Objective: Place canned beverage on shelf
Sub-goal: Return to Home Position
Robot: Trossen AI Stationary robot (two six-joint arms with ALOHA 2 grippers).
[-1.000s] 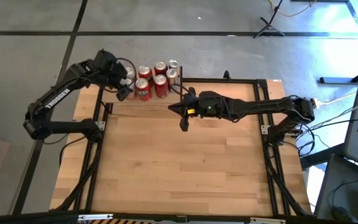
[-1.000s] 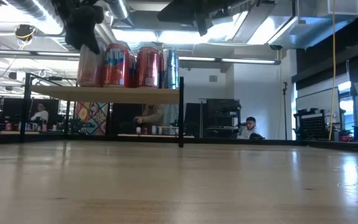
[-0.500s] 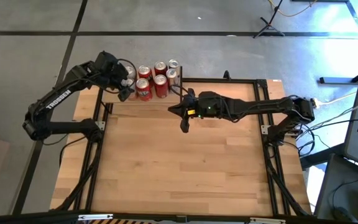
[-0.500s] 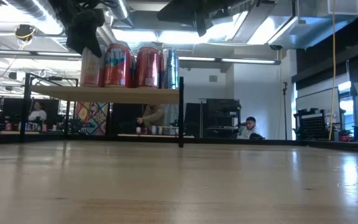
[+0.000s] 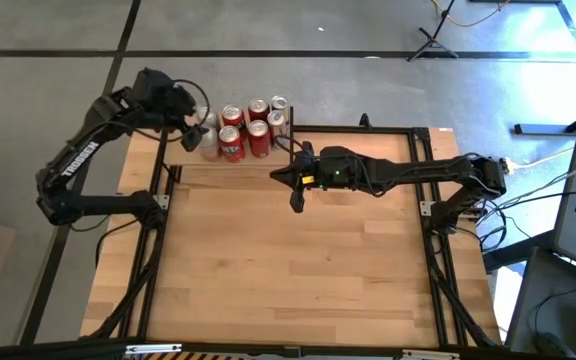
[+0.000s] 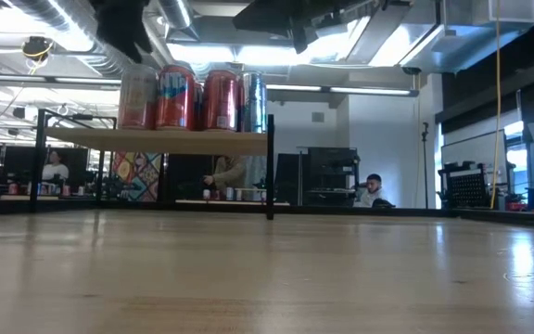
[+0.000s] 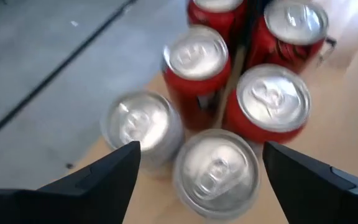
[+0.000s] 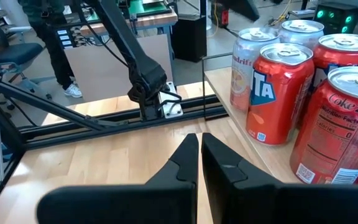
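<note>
I see the shelf [image 6: 156, 140] at the far left corner of the table [image 5: 298, 270]. It holds lots of cans, all standing up, packed close in two rows. At the left end are two orange and white cans [image 6: 137, 97]. Next come the red cans [image 6: 219, 99], then the silver cans [image 6: 254, 102] at the right end, by a black post [image 6: 271, 167]. The tops I can see look shut, so I can't tell what's inside.

The left gripper [image 7: 201, 146] hangs right over the orange and white cans, just above their tops. In the low view it looks clear of them, but only just. Its fingers are spread wide w/ nothing between them. From the left wrist cam, one pale can top sits right under the gap & the other is just beside it.

The right gripper [image 5: 280, 176] is up in the air over the table, just in front of the shelf's right end. The red & silver cans are near it but off to one side, not touching. Its fingers are pressed together & hold nothing. It points across at the left arm's base.

A few people sit in the room behind the table.
</note>
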